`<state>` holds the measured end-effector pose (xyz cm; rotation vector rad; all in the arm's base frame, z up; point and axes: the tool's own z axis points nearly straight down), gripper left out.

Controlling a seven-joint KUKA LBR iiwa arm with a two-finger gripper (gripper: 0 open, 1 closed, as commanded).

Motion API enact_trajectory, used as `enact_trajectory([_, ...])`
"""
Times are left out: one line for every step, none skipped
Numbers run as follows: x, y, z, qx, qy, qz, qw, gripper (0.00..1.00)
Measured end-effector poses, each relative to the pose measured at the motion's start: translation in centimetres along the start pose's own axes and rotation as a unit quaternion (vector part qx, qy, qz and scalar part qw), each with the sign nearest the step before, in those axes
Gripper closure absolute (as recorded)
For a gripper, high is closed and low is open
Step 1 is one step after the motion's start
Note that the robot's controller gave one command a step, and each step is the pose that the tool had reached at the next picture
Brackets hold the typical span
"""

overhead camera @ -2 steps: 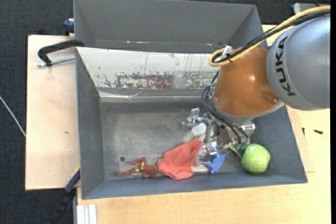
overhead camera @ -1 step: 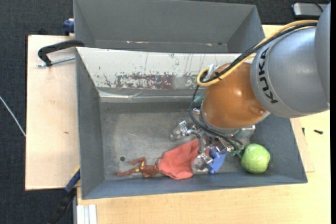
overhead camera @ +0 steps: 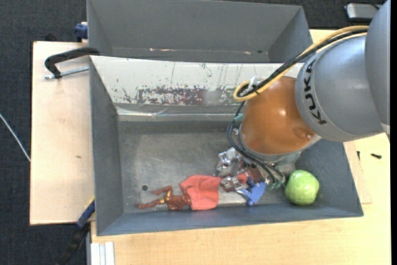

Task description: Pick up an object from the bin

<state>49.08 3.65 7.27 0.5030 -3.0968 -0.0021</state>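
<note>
My gripper (overhead camera: 239, 174) is down at the bin floor near the front wall, right of the middle, mostly hidden under the orange cover. Just below and right of it lies a small blue thing (overhead camera: 255, 193), touching or nearly touching the metal parts. A red, crumpled soft thing (overhead camera: 200, 190) lies directly to its left. A green apple-like ball (overhead camera: 302, 187) rests to its right in the front right corner.
A thin brown-red figure (overhead camera: 162, 198) lies along the front wall, left of the red thing. The back of the bin floor is bare metal. The arm and orange cover hang over the right side.
</note>
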Motion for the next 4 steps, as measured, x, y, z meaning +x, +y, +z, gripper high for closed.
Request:
enact_trajectory([0.0,0.0,0.0,0.000,0.0000,0.000,1.0000,1.00])
enact_trajectory([0.0,0.0,-0.1,0.000,-0.0002,0.000,1.0000,1.00])
enact_trajectory([0.0,0.0,-0.8,0.000,-0.0019,0.000,1.0000,1.00])
enact_trajectory([-0.1,0.0,-1.7,0.001,-0.0047,0.000,1.0000,1.00])
